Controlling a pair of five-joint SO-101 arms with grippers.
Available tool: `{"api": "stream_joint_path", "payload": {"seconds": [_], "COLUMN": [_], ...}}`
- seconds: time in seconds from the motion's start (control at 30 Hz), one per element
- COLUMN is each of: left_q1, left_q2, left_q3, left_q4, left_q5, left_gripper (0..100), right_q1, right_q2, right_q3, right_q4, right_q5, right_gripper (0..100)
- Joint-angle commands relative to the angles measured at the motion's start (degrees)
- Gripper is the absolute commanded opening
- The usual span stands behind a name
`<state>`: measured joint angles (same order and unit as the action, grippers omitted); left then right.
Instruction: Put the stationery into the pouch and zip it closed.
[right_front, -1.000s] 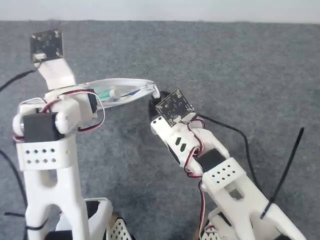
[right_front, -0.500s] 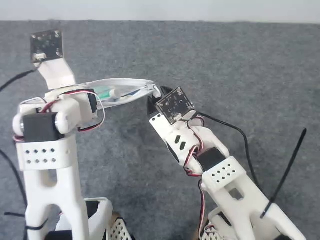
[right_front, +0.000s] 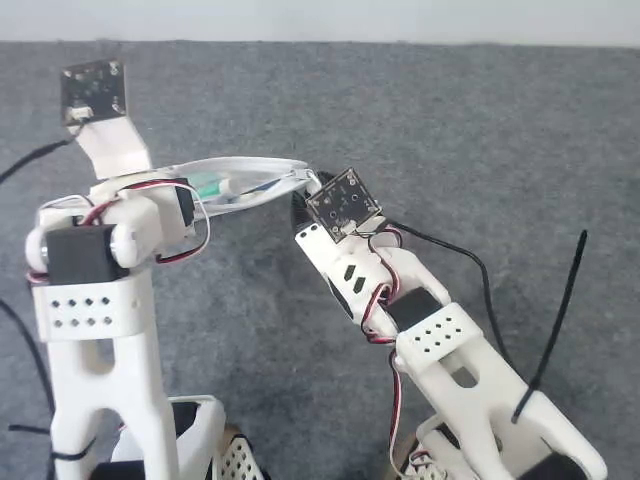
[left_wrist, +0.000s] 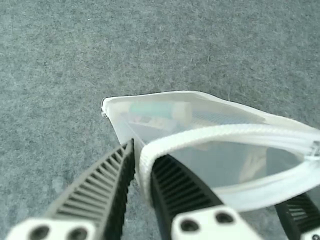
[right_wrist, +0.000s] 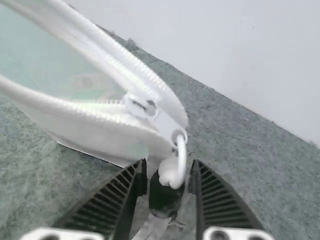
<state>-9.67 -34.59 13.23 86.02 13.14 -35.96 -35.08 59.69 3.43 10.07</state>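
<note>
A translucent white pouch (right_front: 248, 183) hangs above the grey mat between the two arms, its zipper mouth open. A green stationery item (right_front: 210, 184) lies inside it, also visible through the pouch wall (left_wrist: 150, 109). My left gripper (left_wrist: 137, 150) is shut on the zipper edge at one end of the pouch (left_wrist: 215, 150). At the other end, my right gripper (right_wrist: 167, 167) has its jaws part open around the white ring zipper pull (right_wrist: 176, 160), just beyond the slider (right_wrist: 140, 106). From above, the right gripper (right_front: 305, 205) sits at the pouch's right tip.
The grey mat (right_front: 480, 130) stretches to a white wall at the back. A black cable (right_front: 470, 265) and a black cable tie (right_front: 560, 310) trail off the right arm. The left arm's tall white body (right_front: 95, 300) stands at the near left.
The right arm has shifted slightly left, toward the pouch, with the zipper pull between its jaws. The left arm and the pouch have stayed in place.
</note>
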Motion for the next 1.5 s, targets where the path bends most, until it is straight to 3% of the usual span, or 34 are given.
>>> {"api": "stream_joint_path", "payload": {"seconds": [0.0, 1.07, 1.27, 1.47], "left_q1": [-0.09, -0.09, -0.09, -0.09], "left_q2": [-1.49, -1.49, -1.49, -1.49], "left_q3": [-1.71, -1.71, -1.71, -1.71], "left_q4": [-0.62, -0.18, -0.26, -0.26], "left_q5": [0.09, 0.00, 0.00, 0.00], "left_gripper": [1, 1, 1, 1], "right_q1": [0.66, 2.07, 2.59, 2.59], "right_q2": [-0.22, -5.49, -5.49, -5.58], "right_q3": [-3.25, 1.32, 1.23, 1.49], "right_q4": [-0.92, -0.92, -1.19, -0.75], "right_q5": [-0.62, -0.53, -0.62, 0.62], "right_gripper": [13.3, 13.2, 1.5, 0.6]}}
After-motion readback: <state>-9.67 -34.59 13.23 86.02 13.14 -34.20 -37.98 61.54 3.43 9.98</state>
